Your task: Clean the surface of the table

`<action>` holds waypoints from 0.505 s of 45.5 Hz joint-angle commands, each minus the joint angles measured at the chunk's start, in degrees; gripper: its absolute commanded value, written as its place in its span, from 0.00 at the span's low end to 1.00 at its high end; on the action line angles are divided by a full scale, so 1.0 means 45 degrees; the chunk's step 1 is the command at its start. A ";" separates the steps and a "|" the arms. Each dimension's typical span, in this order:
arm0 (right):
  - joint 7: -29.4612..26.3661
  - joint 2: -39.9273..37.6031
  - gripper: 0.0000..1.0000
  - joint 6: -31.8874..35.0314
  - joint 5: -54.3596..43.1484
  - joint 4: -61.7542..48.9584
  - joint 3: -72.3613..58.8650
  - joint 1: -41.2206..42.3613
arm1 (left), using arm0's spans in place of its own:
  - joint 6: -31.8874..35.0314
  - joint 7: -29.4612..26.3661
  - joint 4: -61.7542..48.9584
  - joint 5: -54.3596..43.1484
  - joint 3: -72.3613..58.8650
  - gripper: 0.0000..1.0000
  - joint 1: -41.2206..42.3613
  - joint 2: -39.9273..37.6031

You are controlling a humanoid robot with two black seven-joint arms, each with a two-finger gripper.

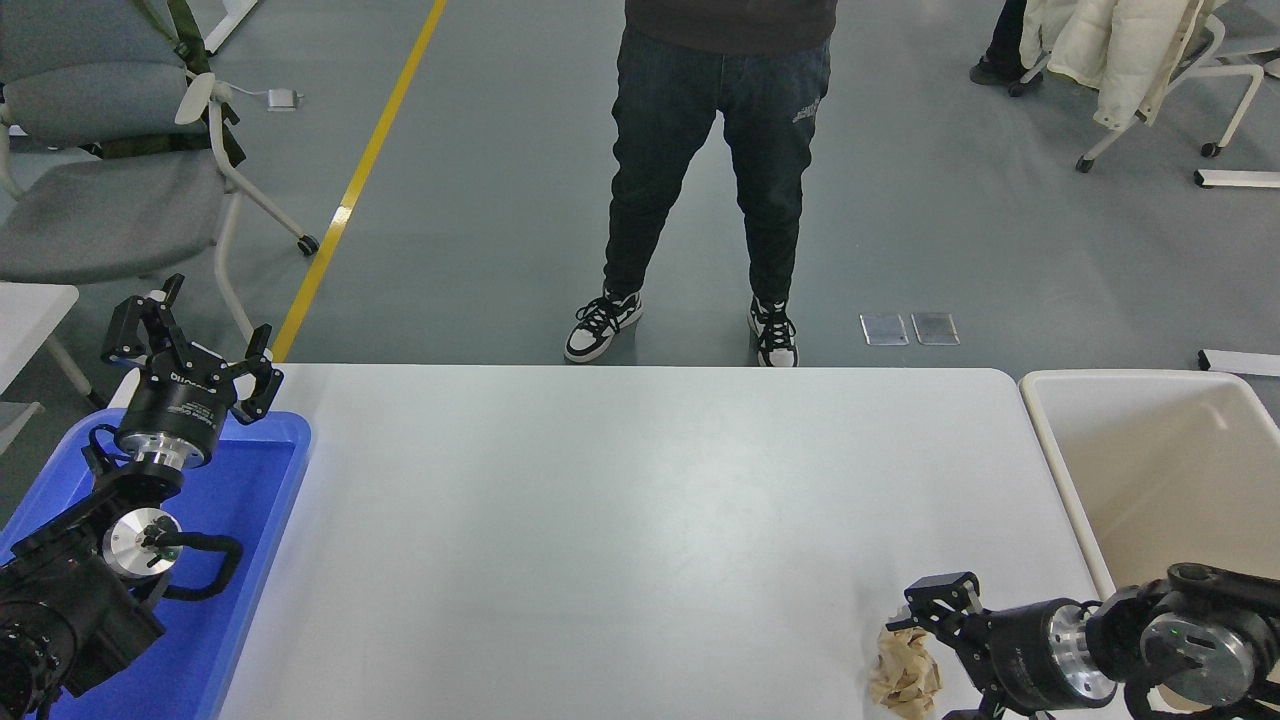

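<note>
The white table surface (640, 520) fills the middle of the head view. A crumpled ball of brown paper (903, 671) lies on it near the front right. My right gripper (925, 660) comes in low from the right, open, with its fingers on either side of the paper ball; the far finger (935, 590) stands just behind the ball, the near finger is mostly cut off by the picture's bottom edge. My left gripper (190, 345) is parked open above the far end of the blue tray at the lower left.
A blue plastic tray (255, 560) sits at the table's left edge under the left arm. A beige plastic tub (1150, 470) stands at the right edge. A person (715, 170) stands at the far side. Chairs are on the floor behind.
</note>
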 commanded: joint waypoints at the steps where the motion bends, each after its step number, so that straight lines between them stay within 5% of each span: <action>1: 0.0083 0.0426 0.98 -0.0450 -0.1158 -0.0069 -0.0158 -0.0029 | 0.0000 0.0000 0.0013 0.0000 0.0000 1.00 0.0000 0.0000; 23: 0.0083 0.1207 0.98 -0.0743 -0.1686 -0.0479 -0.0412 0.0049 | 0.0000 0.0000 -0.0006 0.0000 0.0000 1.00 0.0000 0.0000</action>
